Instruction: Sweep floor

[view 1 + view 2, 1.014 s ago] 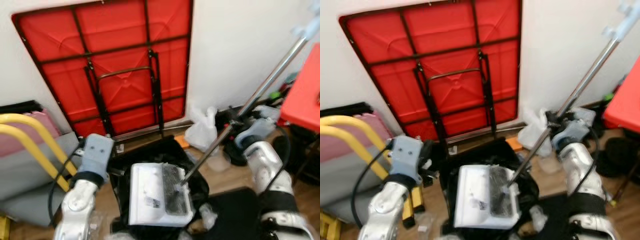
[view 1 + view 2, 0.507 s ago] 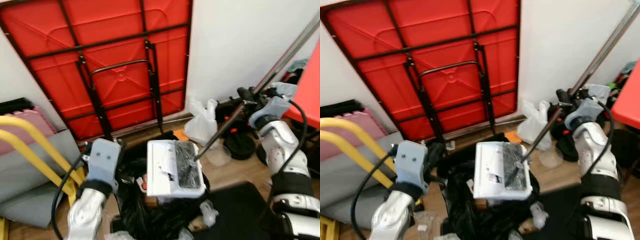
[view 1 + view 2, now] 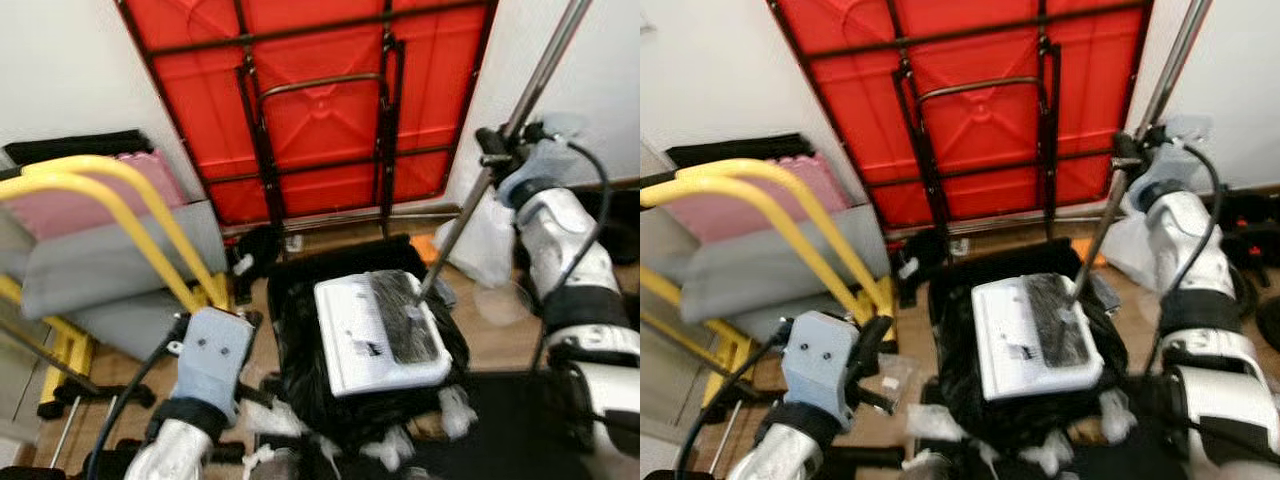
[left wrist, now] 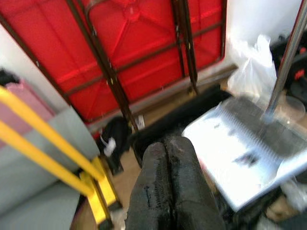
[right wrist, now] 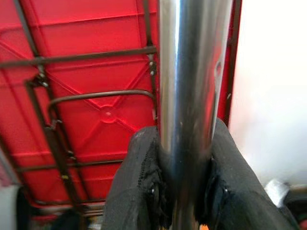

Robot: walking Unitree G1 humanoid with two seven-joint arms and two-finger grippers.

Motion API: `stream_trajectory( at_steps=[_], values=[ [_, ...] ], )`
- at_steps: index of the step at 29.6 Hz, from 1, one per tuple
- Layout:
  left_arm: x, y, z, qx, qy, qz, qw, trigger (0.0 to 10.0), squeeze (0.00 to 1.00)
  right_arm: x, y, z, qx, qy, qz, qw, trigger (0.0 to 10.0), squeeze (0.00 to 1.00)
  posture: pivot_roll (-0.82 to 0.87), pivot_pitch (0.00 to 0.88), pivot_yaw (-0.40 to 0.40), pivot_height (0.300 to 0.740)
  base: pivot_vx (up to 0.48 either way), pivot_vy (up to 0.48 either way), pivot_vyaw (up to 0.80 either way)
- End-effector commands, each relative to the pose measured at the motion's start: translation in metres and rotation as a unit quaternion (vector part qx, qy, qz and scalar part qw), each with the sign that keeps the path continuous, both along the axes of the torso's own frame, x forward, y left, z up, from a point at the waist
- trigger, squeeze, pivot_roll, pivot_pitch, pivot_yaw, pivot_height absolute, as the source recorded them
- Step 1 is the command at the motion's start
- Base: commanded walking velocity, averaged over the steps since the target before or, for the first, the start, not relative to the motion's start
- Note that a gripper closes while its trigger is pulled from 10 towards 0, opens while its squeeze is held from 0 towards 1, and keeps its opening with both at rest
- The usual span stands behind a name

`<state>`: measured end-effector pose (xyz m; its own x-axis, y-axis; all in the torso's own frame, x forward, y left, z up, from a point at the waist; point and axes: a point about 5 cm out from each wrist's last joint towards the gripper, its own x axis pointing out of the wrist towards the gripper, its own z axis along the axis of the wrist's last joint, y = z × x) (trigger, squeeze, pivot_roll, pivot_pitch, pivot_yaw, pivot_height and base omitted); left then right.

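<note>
A white dustpan-like head (image 3: 382, 333) with a dark brush strip lies over an open black bin bag (image 3: 300, 350) on the floor. A silver metal pole (image 3: 490, 165) rises from it up to the right. My right gripper (image 3: 492, 150) is shut on that pole; in the right wrist view its fingers (image 5: 141, 177) clamp the pole (image 5: 192, 96) from both sides. My left gripper (image 4: 165, 191) hangs low at the left of the bag, fingers pressed together and holding nothing; its grey wrist block (image 3: 208, 352) shows in the left eye view.
A folded red table (image 3: 310, 100) leans on the white wall behind the bag. A yellow-framed cart with grey and pink pads (image 3: 110, 230) stands at the left. White plastic bags (image 3: 485, 240) lie at the right, and crumpled scraps (image 3: 395, 445) lie near the bag's front.
The camera has swung left, shifting the whole scene right and bringing more of the yellow cart into view. The pole now stands steeper. Both grippers keep their states.
</note>
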<state>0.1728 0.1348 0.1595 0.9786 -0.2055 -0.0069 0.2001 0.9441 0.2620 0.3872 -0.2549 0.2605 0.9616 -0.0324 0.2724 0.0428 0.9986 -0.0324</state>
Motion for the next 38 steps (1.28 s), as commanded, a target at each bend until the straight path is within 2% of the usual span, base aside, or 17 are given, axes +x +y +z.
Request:
stream_trajectory(
  at_steps=[1,6,11,13,14,16,17,19,22,23,24,25,27,28,33,36,38],
  values=[
    [-0.002,0.001,0.0,0.011,0.007,0.001,1.0,10.0,0.0,-0.003,0.0,0.035,-0.041,-0.071,-0.009,0.997,10.0,0.0,-0.02,0.229,-0.004,0.74,0.0,0.0,0.0],
    [-0.01,-0.003,0.002,0.022,0.016,-0.01,1.0,10.0,0.0,0.005,0.023,0.068,-0.151,-0.106,-0.017,0.983,10.0,0.0,-0.02,0.253,-0.004,0.74,0.0,0.0,0.0],
    [-0.011,-0.004,0.004,0.027,0.017,-0.015,0.999,10.0,0.0,0.008,0.031,0.077,-0.165,-0.118,-0.013,0.979,10.0,0.0,-0.02,0.26,-0.006,0.74,0.0,0.0,0.0],
    [-0.012,-0.008,0.008,0.041,0.013,-0.032,0.999,10.0,0.0,0.012,0.046,0.081,-0.195,-0.123,-0.003,0.973,10.0,0.0,-0.02,0.281,-0.007,0.74,0.0,0.0,0.0],
    [-0.012,-0.008,0.008,0.041,0.013,-0.032,0.999,10.0,0.0,0.012,0.046,0.081,-0.195,-0.123,-0.003,0.973,10.0,0.0,-0.02,0.281,-0.007,0.74,0.0,0.0,0.0],
    [-0.015,-0.012,0.011,0.053,0.009,-0.045,0.998,10.0,0.0,0.017,0.069,0.088,-0.245,-0.133,0.007,0.96,10.0,0.0,-0.02,0.292,-0.01,0.74,0.0,0.0,0.0],
    [-0.015,-0.012,0.011,0.053,0.009,-0.045,0.998,10.0,0.0,0.017,0.069,0.088,-0.245,-0.133,0.007,0.96,10.0,0.0,-0.02,0.292,-0.01,0.74,0.0,0.0,0.0],
    [-0.016,-0.014,0.012,0.054,0.009,-0.047,0.997,10.0,0.0,0.019,0.086,0.095,-0.28,-0.146,0.013,0.949,10.0,0.0,-0.02,0.296,-0.013,0.74,0.0,0.0,0.0],
    [-0.017,-0.014,0.012,0.054,0.009,-0.047,0.997,10.0,0.0,0.019,0.091,0.098,-0.289,-0.151,0.015,0.945,10.0,0.0,-0.02,0.296,-0.013,0.74,0.0,0.0,0.0],
    [-0.017,-0.015,0.013,0.056,0.008,-0.048,0.997,10.0,0.0,0.02,0.105,0.101,-0.307,-0.16,0.023,0.938,10.0,0.0,-0.02,0.301,-0.02,0.74,0.0,0.0,0.0],
    [-0.017,-0.015,0.013,0.056,0.008,-0.048,0.997,10.0,0.0,0.02,0.105,0.101,-0.307,-0.16,0.023,0.938,10.0,0.0,-0.02,0.301,-0.02,0.74,0.0,0.0,0.0],
    [-0.016,-0.016,0.014,0.061,0.007,-0.052,0.997,10.0,0.0,0.02,0.12,0.104,-0.334,-0.173,0.03,0.926,10.0,0.0,-0.02,0.306,-0.022,0.74,0.0,0.0,0.0],
    [-0.016,-0.016,0.014,0.061,0.007,-0.052,0.997,10.0,0.0,0.02,0.12,0.104,-0.334,-0.173,0.03,0.926,10.0,0.0,-0.02,0.306,-0.022,0.74,0.0,0.0,0.0],
    [-0.017,-0.017,0.015,0.067,0.005,-0.055,0.996,10.0,0.0,0.019,0.138,0.108,-0.355,-0.191,0.036,0.914,10.0,0.0,-0.02,0.314,-0.028,0.74,0.0,0.0,0.0],
    [-0.018,-0.019,0.016,0.068,0.006,-0.053,0.996,10.0,0.0,0.019,0.142,0.112,-0.347,-0.199,0.034,0.916,10.0,0.0,-0.02,0.315,-0.032,0.74,0.0,0.0,0.0],
    [-0.016,-0.019,0.017,0.067,0.005,-0.048,0.997,10.0,0.0,0.021,0.132,0.109,-0.251,-0.18,0.056,0.95,10.0,0.0,-0.02,0.31,-0.035,0.74,0.0,0.0,0.0],
    [-0.016,-0.019,0.017,0.067,0.005,-0.048,0.997,10.0,0.0,0.021,0.132,0.109,-0.251,-0.18,0.056,0.95,10.0,0.0,-0.02,0.31,-0.035,0.74,0.0,0.0,0.0]
  ],
)
